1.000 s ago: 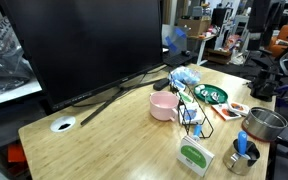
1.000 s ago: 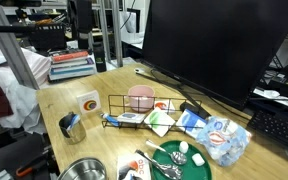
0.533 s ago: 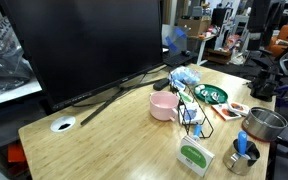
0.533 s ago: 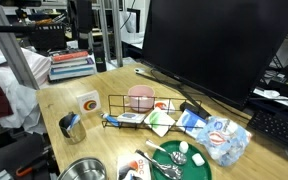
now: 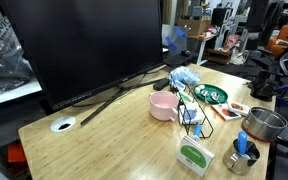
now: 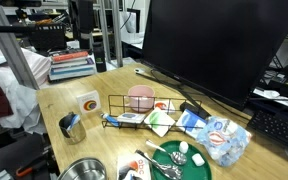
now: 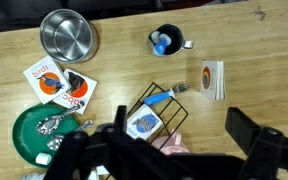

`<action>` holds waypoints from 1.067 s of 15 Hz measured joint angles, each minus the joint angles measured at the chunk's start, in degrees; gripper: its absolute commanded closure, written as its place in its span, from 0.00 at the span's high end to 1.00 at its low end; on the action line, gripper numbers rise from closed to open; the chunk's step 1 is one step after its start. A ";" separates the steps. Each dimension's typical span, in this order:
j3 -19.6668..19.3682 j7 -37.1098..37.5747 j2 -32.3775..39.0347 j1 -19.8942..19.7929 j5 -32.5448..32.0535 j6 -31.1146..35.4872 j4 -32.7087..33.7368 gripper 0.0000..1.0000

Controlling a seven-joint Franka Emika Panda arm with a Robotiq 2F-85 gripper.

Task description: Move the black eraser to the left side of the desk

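**Sam:** Where are we in the job?

**Mia:** Right at the start, I think. The big desk (image 5: pixel 104 145) has the wide monitor (image 5: pixel 84 45) on it. In the wrist view the gripper (image 7: pixel 179 130) hangs high over the desk. Its jaws are spread wide, with nothing between them.

**Sam:** And the thing it must move?

**Mia:** In an exterior view a small dark block lies on the desk just beside the pink cup (image 5: pixel 164 106), close to the monitor's leg. I think that is the black eraser (image 5: pixel 161 86). Nothing is touching it. I can't find it in the wrist view.

**Sam:** What comes next?

**Mia:** The gripper has to go down over it and close on its sides. It should mind the pink cup and the wire rack (image 5: pixel 194 112), which are very near. Then it can carry it to the bare end by the round hole (image 5: pixel 63 125), if that is the left.

**Sam:** Did anything change from a second ago?

**Mia:** No. Everything on the desk sits in the same spot.
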 measured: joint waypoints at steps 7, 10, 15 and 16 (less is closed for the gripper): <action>0.61 3.22 8.00 0.01 0.92 7.58 3.95 1.00; 0.85 4.22 11.82 0.01 0.90 9.16 5.84 1.00; 0.85 4.37 11.87 0.01 0.90 9.12 6.37 1.00; 0.85 4.38 11.87 0.01 0.90 9.12 6.37 1.00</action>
